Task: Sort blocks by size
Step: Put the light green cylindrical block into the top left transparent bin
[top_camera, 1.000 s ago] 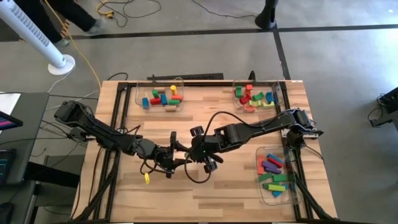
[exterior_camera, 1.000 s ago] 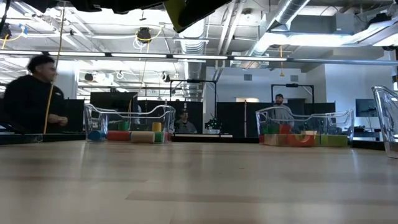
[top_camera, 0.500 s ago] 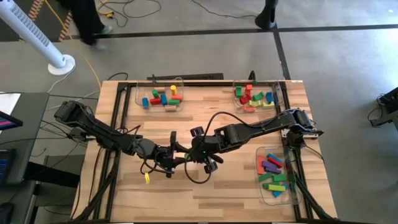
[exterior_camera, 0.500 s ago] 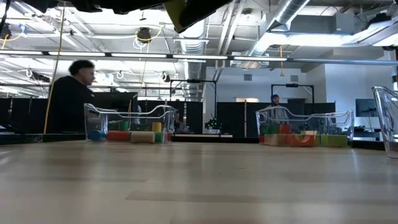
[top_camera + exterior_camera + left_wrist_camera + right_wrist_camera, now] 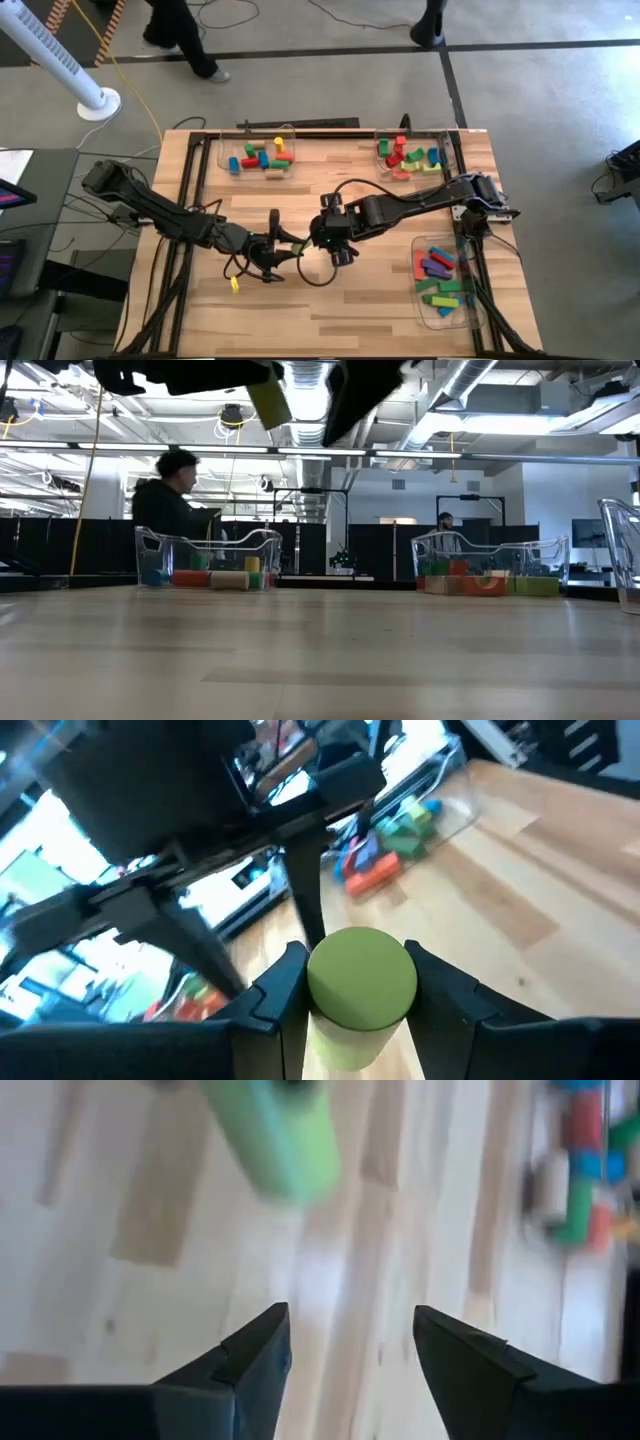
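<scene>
Three clear trays (image 5: 258, 160) of sorted blocks (image 5: 438, 268) sit on the table (image 5: 400, 320). Mid-table, the left gripper (image 5: 358, 1005) now pinches the green cylinder (image 5: 360, 982), and the right gripper (image 5: 350, 1345) has just spread wide and backed off (a handover, apparently done); binning comes next.

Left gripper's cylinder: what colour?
Yellow-green cylinder, clearest in the left wrist view, clamped in the left gripper.
</scene>
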Controlling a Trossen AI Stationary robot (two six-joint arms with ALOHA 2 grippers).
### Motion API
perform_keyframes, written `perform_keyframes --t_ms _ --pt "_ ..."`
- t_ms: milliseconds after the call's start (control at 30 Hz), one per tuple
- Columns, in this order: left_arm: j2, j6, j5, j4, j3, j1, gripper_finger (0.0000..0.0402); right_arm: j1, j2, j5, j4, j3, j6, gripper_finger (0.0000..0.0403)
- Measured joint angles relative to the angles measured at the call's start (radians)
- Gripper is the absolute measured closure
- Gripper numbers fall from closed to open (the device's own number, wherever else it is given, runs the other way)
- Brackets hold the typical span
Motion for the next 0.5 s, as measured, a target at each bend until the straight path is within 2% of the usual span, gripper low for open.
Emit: perform_keyframes --t_ms 133,300,500 --pt "-0.073 -0.020 -0.057 -0.096 0.000 0.000 0.0277 -0.010 0.000 0.023 -0.069 0.000 0.079 0.0159" --pt "-0.168 -0.031 -0.194 -0.226 0.000 0.007 0.0277 0.000 0.000 0.023 -0.121 0.000 0.130 0.0159" --pt "-0.303 -0.072 -0.292 -0.375 0.000 0.068 0.0277 0.050 0.000 0.022 -0.145 0.000 0.189 0.0159"
